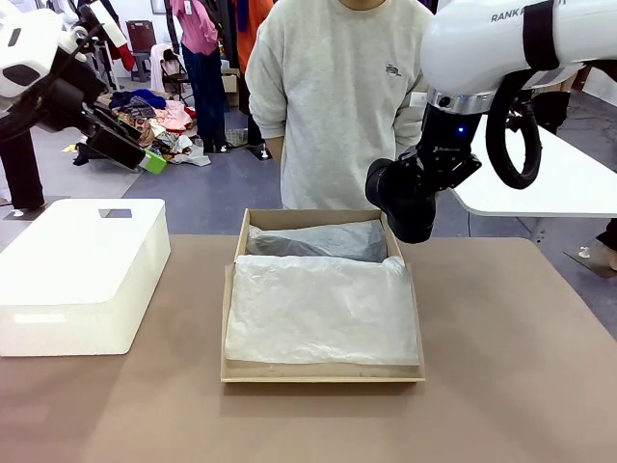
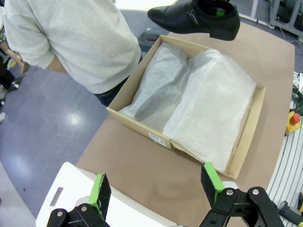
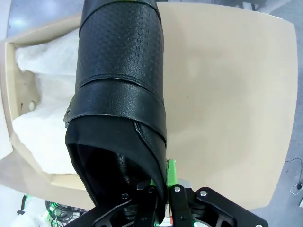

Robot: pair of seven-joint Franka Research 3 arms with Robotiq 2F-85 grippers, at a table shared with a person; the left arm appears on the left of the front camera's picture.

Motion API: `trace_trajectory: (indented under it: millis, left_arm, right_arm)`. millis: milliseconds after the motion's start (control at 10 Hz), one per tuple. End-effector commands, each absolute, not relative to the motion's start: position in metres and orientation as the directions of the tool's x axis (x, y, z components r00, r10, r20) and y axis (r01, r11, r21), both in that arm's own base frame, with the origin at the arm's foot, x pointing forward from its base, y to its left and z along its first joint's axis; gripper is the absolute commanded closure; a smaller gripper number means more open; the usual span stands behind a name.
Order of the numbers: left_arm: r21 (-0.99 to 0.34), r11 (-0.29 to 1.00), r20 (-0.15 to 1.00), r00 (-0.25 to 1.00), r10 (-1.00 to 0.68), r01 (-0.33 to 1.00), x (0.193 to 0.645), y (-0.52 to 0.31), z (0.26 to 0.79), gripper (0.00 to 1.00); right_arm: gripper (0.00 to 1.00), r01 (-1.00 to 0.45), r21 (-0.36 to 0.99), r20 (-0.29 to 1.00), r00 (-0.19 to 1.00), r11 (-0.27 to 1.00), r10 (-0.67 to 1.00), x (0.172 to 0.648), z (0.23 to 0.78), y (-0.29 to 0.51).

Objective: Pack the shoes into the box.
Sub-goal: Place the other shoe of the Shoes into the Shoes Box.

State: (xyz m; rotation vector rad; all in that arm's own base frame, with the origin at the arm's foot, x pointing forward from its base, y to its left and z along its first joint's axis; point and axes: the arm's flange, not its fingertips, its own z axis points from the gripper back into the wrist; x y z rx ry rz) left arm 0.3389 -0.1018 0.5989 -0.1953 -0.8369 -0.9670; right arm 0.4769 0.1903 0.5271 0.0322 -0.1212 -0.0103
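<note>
One black glossy shoe (image 1: pixel 398 201) hangs in the air over the far right corner of the tan cardboard box (image 1: pixel 237 289). My right gripper (image 1: pixel 426 178) is shut on the rim of its heel opening (image 3: pixel 158 189). The shoe (image 3: pixel 120 90) points away from the wrist, with the box (image 3: pixel 10 71) below and to its left. White tissue paper (image 1: pixel 323 309) covers the inside of the box, and a darker shape shows through it at the far end. My left gripper (image 2: pixel 156 187) stands open and empty, high at the left (image 1: pixel 147 160), looking down on the box (image 2: pixel 244 142) and the shoe (image 2: pixel 194 16).
A white rounded plastic box (image 1: pixel 82 275) stands on the table's left side. A person in a grey sweatshirt (image 1: pixel 337 96) stands at the far edge, right behind the box. The brown tabletop (image 1: pixel 511 367) lies bare to the right and front.
</note>
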Motion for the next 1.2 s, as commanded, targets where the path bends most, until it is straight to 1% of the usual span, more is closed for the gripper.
trace_trajectory:
  millis: [0,200,300,500,600,800,1000,1100]
  left_arm:
    - [0.201,0.572,0.707,0.286,-0.647,0.795,0.339,-0.101,0.6,0.0]
    - [0.201,0.572,0.707,0.286,-0.647,0.795,0.339,-0.101,0.6,0.0]
    - [0.201,0.572,0.707,0.286,-0.647,0.795,0.339,-0.101,0.6,0.0]
    - [0.201,0.572,0.707,0.286,-0.647,0.795,0.339,-0.101,0.6,0.0]
    - [0.201,0.572,0.707,0.286,-0.647,0.795,0.339,-0.101,0.6,0.0]
    - [0.201,0.572,0.707,0.286,-0.647,0.795,0.339,-0.101,0.6,0.0]
    - [0.201,0.572,0.707,0.286,-0.647,0.795,0.339,-0.101,0.6,0.0]
    - [0.201,0.572,0.707,0.286,-0.647,0.795,0.339,-0.101,0.6,0.0]
  right_arm:
    - [1.0,0.055,0.092,0.143,0.987,0.994,-0.068,0.468,0.532,0.2]
    - [1.0,0.224,0.083,0.171,0.957,0.971,-0.235,0.455,0.539,0.226]
    - [1.0,0.304,0.102,0.166,0.933,0.947,-0.318,0.45,0.54,0.24]
    - [1.0,0.463,0.101,0.222,0.852,0.881,-0.474,0.443,0.538,0.268]
    - [1.0,0.514,0.117,0.233,0.817,0.85,-0.527,0.442,0.537,0.283]
    - [1.0,0.62,0.176,0.19,0.741,0.765,-0.644,0.444,0.534,0.31]
    - [1.0,0.725,0.2,0.113,0.652,0.659,-0.75,0.45,0.531,0.332]
    - [1.0,0.751,0.209,0.061,0.629,0.626,-0.775,0.455,0.533,0.339]
